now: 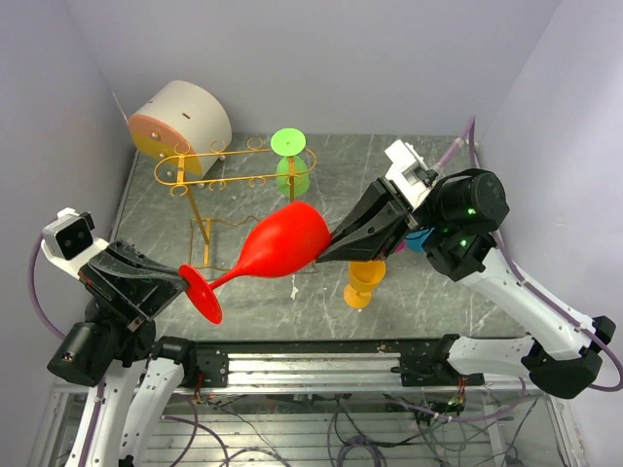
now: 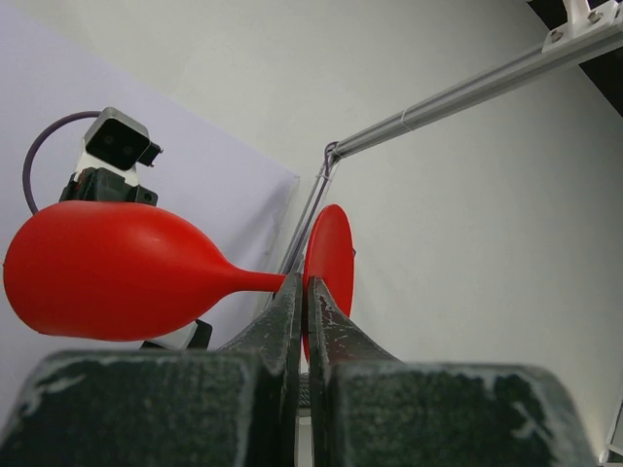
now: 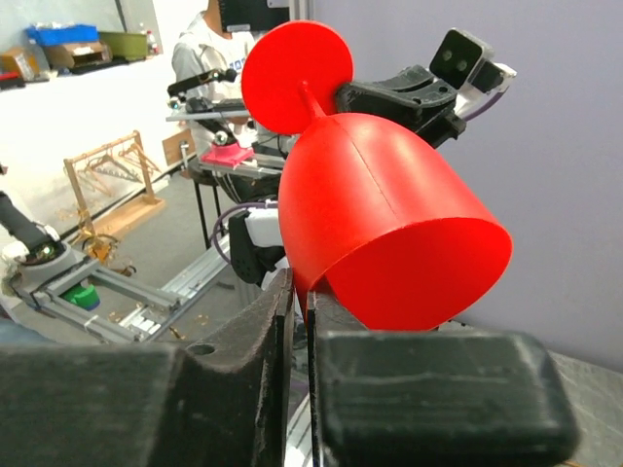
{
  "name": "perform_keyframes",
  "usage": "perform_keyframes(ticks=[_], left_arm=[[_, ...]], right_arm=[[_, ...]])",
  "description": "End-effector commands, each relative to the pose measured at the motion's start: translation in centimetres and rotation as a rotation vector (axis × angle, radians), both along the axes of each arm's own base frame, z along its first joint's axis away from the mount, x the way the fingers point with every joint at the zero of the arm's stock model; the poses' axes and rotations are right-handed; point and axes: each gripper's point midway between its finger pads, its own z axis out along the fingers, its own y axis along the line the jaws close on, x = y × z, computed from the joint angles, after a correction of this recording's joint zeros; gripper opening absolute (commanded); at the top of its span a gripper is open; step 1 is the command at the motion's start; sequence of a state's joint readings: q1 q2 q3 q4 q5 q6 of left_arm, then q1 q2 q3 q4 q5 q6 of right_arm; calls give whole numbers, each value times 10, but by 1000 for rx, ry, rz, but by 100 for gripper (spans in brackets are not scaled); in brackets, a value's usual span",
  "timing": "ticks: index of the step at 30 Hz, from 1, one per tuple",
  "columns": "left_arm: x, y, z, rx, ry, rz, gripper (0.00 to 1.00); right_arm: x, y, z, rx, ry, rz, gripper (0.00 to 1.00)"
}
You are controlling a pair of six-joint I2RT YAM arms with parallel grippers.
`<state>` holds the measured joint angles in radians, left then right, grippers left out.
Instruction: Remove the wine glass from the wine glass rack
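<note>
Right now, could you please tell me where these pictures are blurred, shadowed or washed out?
Top view: evenly lit, sharp, only soft shadows on the table. Left wrist view: the left gripper looks soft up close, the red glass crisp. Right wrist view: the right gripper blurs and the room behind, at left, is washed out.

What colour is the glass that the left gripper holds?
The glass is plain red, seen best in the right wrist view.
</note>
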<state>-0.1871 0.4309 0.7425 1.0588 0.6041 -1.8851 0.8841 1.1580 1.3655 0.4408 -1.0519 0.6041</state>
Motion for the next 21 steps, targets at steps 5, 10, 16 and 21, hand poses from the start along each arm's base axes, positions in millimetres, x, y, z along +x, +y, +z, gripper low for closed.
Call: perform_keyframes(ticks=[5,10,16,21], left_arm=[[3,1,-3,-3,13,41,15],[30,-3,-15,25,118,115,29],[86,2,-47,101,393,351,51],[103,14,-58,168,487,542,55]], right_arm=[[-9,-11,7,45,-33,-9,0],[-6,-16,8,48,-35,-76,0],[3,-27,12,44,-33,-218,0],[46,-38,14,-2,44,-523,0]])
